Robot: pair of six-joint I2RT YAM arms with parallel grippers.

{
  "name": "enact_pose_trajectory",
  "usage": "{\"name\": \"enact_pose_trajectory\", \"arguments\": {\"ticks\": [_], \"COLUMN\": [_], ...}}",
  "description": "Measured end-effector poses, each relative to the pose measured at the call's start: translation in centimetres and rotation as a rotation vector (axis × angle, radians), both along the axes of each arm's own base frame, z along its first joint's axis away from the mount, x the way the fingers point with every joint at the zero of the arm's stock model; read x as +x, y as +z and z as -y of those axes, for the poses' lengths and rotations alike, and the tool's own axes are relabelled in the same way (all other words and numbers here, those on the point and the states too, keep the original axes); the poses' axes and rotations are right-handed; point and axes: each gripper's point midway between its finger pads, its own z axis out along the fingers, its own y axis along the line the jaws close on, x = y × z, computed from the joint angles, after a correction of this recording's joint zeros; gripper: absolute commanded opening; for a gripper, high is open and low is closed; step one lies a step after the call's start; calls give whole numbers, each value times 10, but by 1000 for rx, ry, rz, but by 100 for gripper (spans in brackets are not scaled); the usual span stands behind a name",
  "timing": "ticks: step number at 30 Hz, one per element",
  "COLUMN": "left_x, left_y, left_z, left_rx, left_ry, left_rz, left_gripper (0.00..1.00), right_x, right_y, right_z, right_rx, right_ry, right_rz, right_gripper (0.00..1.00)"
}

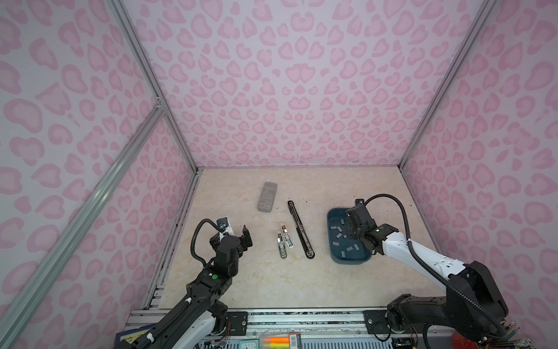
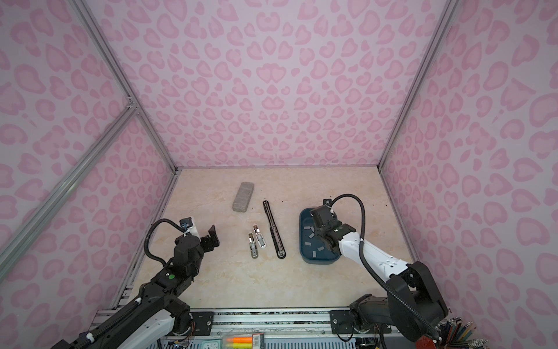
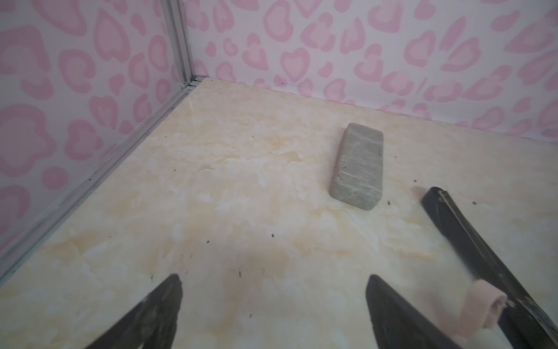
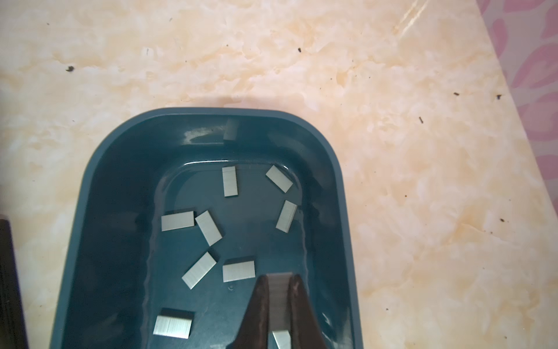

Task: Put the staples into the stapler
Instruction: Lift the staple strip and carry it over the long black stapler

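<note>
The right fingers (image 4: 255,314) pinched a staple strip (image 4: 279,291) in the blue tray (image 4: 99,211). The left fingers (image 3: 157,311) stood spread wide.

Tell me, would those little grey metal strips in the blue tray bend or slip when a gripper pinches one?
Probably stiff: the staple strips lie flat and straight in the blue tray, none curled. Likely light and thin, so hard to get under; the right gripper is shut on one, gripping its sides. Their shiny metal may slip.
</note>
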Motion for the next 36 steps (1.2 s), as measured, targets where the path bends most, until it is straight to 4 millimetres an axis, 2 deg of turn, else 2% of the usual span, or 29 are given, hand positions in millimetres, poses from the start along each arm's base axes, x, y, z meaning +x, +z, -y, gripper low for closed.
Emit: {"name": "enact_pose_trajectory", "arguments": {"ticks": [3,5,11,14,17,21,30,36], "left_x": [-6,-7,-3,1,2,2,5,10], "left_y": [3,9,4,2,0,0,-3,-3], "left_z": [3,4,15,20,25,33,55,60], "left_rx": [-30,-49,-50,-42,-44,-53,-52,-45], "left_ry": [-32,-42,-93,-116,-138,-180,-286,-297], "left_rz": [46,80,57,36,26,24,-4,-22], "left_gripper": [96,96,97,97,97,97,97,97], "right_x": [-2,-4,-7,-12,-19,-30,-30,-37], "right_y": [17,29,78,87,76,45,33,33], "right_z": [-2,-13,-62,-89,-107,-117,-148,-185], "right_rx": [14,34,119,118,79,49,35,39], "right_ry": [2,33,166,243,306,373,439,513], "right_rz": [57,84,183,205,203,162,187,198], "right_gripper": [9,9,8,8,6,6,2,0]}}
